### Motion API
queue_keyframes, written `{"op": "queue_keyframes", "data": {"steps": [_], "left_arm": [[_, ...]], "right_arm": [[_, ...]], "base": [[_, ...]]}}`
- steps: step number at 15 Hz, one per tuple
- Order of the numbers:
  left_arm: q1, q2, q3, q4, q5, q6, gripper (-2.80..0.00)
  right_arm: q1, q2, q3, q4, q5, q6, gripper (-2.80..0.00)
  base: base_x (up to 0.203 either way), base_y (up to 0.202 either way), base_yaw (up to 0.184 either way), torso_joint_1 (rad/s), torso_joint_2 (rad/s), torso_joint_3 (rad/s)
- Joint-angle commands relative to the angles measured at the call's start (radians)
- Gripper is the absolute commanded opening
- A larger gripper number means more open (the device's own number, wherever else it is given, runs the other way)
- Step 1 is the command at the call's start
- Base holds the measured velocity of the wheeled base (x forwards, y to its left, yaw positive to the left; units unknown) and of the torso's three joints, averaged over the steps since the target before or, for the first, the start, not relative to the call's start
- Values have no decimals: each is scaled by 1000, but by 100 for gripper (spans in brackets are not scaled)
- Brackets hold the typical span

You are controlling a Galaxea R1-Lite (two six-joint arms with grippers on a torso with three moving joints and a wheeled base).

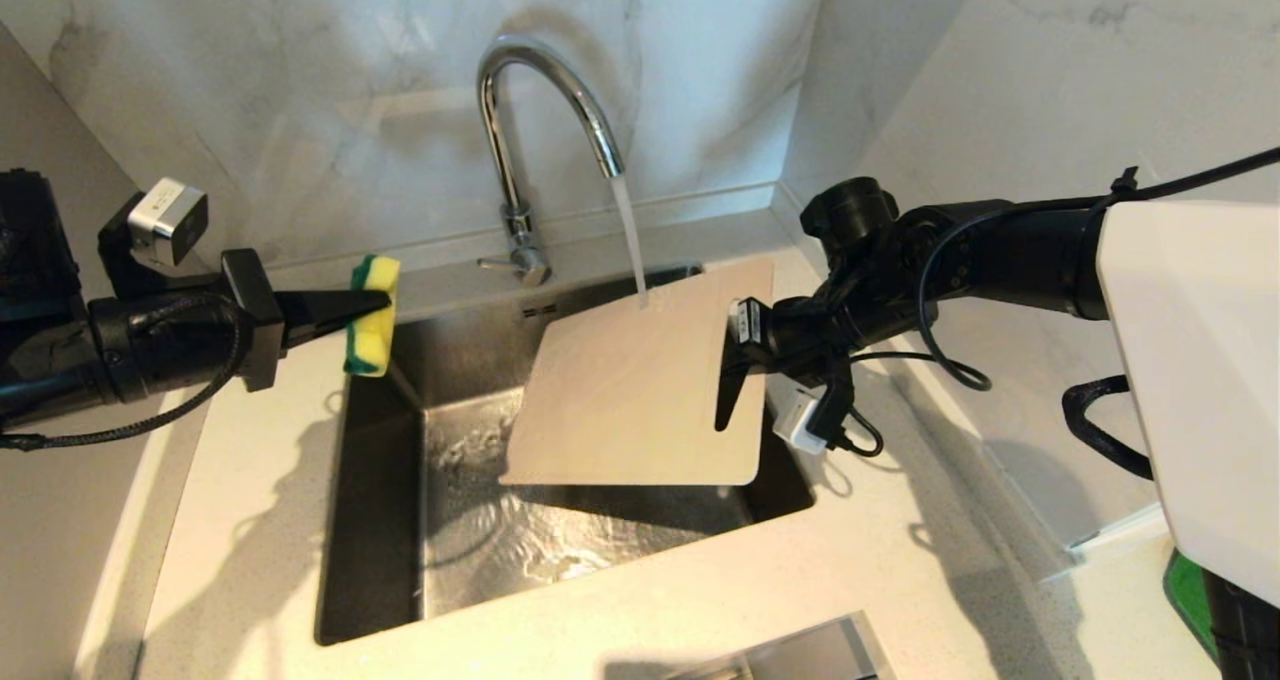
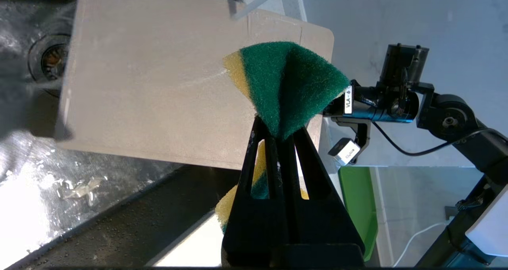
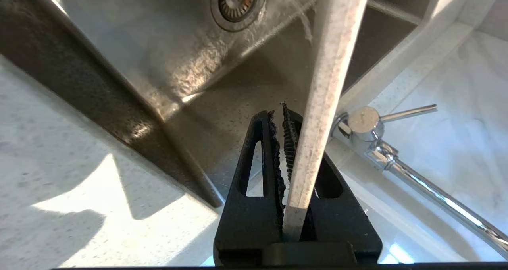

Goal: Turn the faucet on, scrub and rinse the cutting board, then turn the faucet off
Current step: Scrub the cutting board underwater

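The sink (image 1: 380, 520) opens nearest the robot, water rippling over its steel floor. Held over it is the cutting board (image 1: 640, 390), tilted, one short end clamped in the right gripper (image 1: 735, 380), whose jaws are closed on the board's edge; in the right wrist view the board (image 3: 317, 115) stands edge-on between the ribbed pads. It looks thin, stiff and light, but wet and smooth, so it probably slips easily; a pinch deep on the short edge, as here, seems the safest hold, and scrubbing pressure far from that pinch would likely lever it loose. The right arm reaches in from the right over the counter, wrist bent toward the basin. Further back on the left, the left gripper (image 1: 375, 305) hangs level over the sink's back left corner, its jaws squeezed tight on a green-and-yellow sponge (image 1: 372, 315), soft enough to fold in the grip, and well apart from the board. At the back the faucet (image 1: 520, 140) runs, its stream (image 1: 632, 250) landing near the board's far edge.
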Motion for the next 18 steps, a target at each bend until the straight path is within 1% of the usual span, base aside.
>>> {"op": "queue_keyframes", "data": {"steps": [1, 6, 12, 16, 18], "left_arm": [[0, 3, 0, -3, -3, -3, -280], [-2, 6, 0, -4, -3, -3, -280], [0, 1, -3, -4, -3, -3, -280], [0, -2, -5, -4, -3, -5, -280], [0, 0, -5, -4, -3, -5, -280]], "right_arm": [[-1, 3, 0, -1, 7, -16, -280], [8, 6, 0, -2, 16, -16, -280], [50, 8, 0, -38, 35, -3, -280], [69, 17, 0, -88, 38, 42, -280], [77, 28, 0, -96, 38, 45, -280]], "base": [[0, 0, 0, 0, 0, 0], [0, 0, 0, 0, 0, 0], [0, 0, 0, 0, 0, 0], [0, 0, 0, 0, 0, 0], [0, 0, 0, 0, 0, 0]]}}
